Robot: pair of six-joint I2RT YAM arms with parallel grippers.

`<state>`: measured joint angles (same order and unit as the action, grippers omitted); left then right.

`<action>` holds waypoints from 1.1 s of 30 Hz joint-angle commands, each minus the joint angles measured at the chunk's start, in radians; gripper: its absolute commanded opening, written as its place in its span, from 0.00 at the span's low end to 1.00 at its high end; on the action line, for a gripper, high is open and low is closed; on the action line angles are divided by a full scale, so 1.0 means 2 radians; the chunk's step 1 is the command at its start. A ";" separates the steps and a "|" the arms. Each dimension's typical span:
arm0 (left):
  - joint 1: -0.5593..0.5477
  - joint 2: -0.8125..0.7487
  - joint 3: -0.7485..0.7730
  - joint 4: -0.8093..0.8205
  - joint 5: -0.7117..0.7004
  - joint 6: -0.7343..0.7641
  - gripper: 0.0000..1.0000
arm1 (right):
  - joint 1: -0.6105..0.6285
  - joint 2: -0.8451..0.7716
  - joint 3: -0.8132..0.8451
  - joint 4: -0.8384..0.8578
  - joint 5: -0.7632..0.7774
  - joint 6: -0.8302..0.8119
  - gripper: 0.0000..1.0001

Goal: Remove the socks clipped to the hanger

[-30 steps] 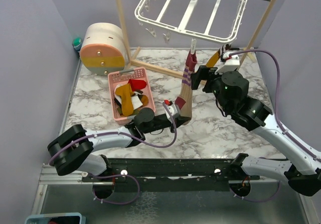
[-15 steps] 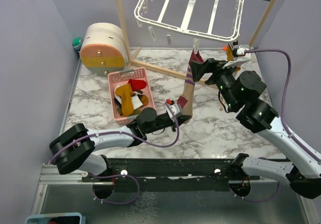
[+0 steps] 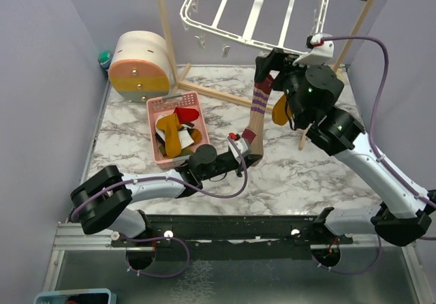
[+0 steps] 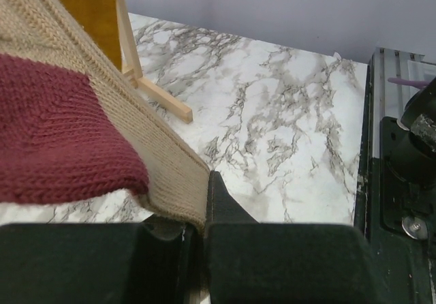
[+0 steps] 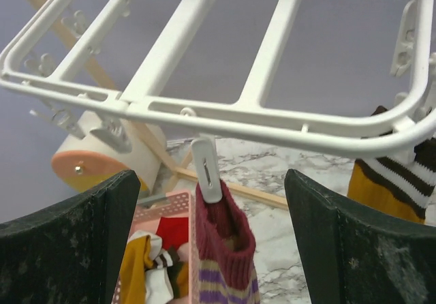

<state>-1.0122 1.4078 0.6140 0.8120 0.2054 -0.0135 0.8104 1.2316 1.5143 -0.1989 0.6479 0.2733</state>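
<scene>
Right wrist, right tool [image 5: 212,230] wide open facing the clipped sock [image 5: 225,249], left tool [image 4: 201,234] clamped on its lower end.

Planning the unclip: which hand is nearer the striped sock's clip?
Right. The right hand is up at the clip, open fingers either side; the left hand is low, shut on the foot of the striped sock.

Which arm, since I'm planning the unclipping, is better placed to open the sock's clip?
Right. The right fingers stand open on either side of the clip on the hanger; the left fingers are shut on the sock, well below.
</scene>
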 commanded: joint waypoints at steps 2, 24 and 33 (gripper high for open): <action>-0.010 0.022 0.017 -0.022 -0.007 -0.005 0.00 | 0.002 0.055 0.087 -0.090 0.075 0.000 0.93; -0.012 0.030 0.027 -0.040 -0.006 -0.013 0.00 | 0.001 -0.180 -0.241 0.174 -0.190 -0.058 1.00; -0.013 0.005 0.023 -0.063 -0.009 -0.006 0.00 | -0.054 -0.147 -0.232 0.166 -0.483 -0.012 1.00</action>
<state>-1.0233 1.4567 0.6621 0.7521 0.1898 -0.0284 0.7742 0.8845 1.0275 0.1116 0.0483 0.1913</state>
